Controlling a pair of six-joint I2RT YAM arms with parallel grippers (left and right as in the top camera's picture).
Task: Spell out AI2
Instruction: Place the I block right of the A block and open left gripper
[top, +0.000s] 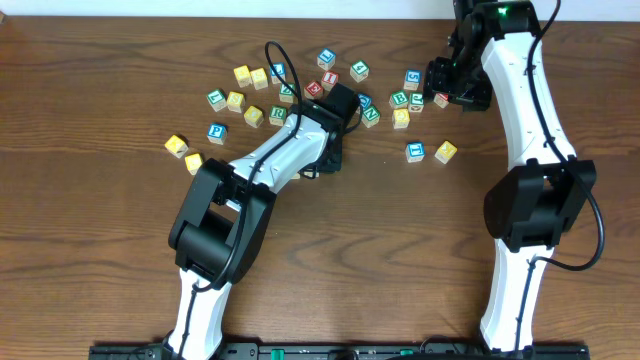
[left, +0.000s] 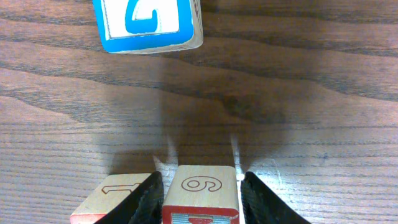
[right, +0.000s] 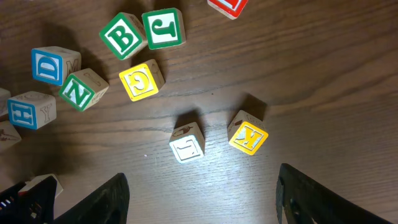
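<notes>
The left gripper (left: 202, 179) is low over the table (top: 100, 230) in the upper middle of the overhead frame, among the loose blocks (top: 278, 113). In the left wrist view its jaws are narrowed to the width of one block. This red I block (left: 202, 191) sits between the fingers (left: 152, 200) at the bottom centre of the frame, with a carving on its side face and a red-edged face on top. The pads are opening away from its two sides, and it rests on the wood. A red A block (left: 115, 196) lies just beside it on the left, outside the left finger. A blue block (left: 149, 22) stands apart at the top of that frame, its character cut off by the edge. The right gripper (top: 452, 88) hangs at the upper right of the overhead frame. In the right wrist view it (right: 202, 177) is spread wide with nothing between its fingers. Ahead of it, near the frame's centre, are an L block (right: 188, 142) and a yellow K block (right: 249, 134), close together but not touching. Further up are a yellow G block (right: 142, 79), a green B block (right: 121, 37) and a green J block (right: 163, 28).
</notes>
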